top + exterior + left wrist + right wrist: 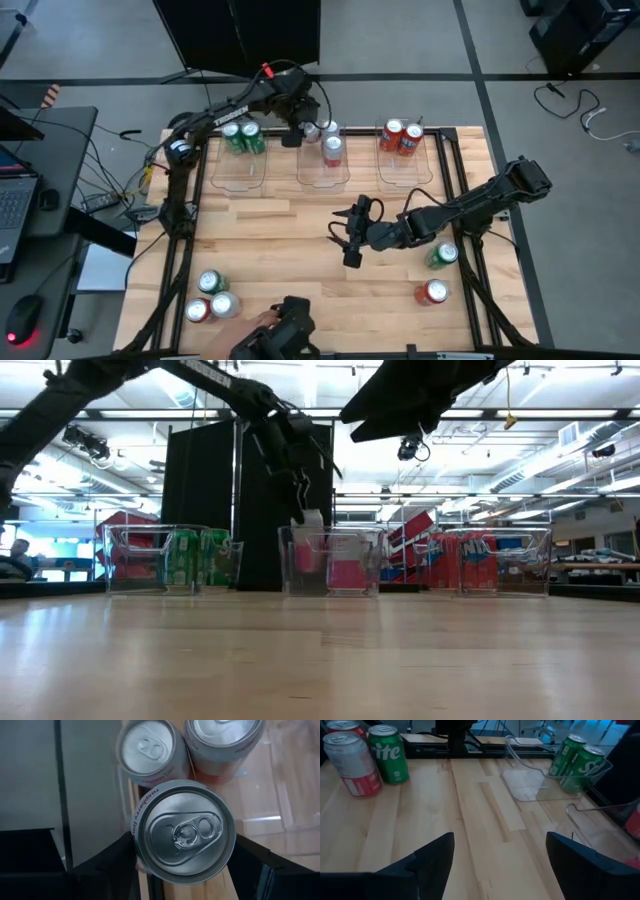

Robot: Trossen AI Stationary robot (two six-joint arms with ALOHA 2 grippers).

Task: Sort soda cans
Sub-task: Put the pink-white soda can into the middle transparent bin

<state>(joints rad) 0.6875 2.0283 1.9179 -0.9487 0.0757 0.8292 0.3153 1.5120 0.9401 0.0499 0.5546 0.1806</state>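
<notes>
My left gripper [303, 130] hangs over the far left part of the middle clear bin [323, 172], shut on a silver-white soda can [185, 832]. Two more cans [150, 750] [225, 745] stand in that bin below it. The left bin [238, 168] holds two green cans [243, 137], and the right bin [408, 168] holds two red cans [401, 137]. Loose cans stand near left [210, 295] and near right [440, 272]. My right gripper [352, 238] stands open above the table's middle, with nothing between its fingers [435, 860]. My left gripper pinches the silver-white can by its side wall [137, 837] between the two fingers, one on each opposite side. The fingers slant down from above. The can hangs upright with its top up, lifted, its lower part below the middle bin's rim [330, 532].
Three clear bins stand in a row along the table's far edge. Bare wood lies between them and the loose cans. A dark device [290, 325] sits at the middle of the near edge. Black rails [462, 200] run along the table's sides.
</notes>
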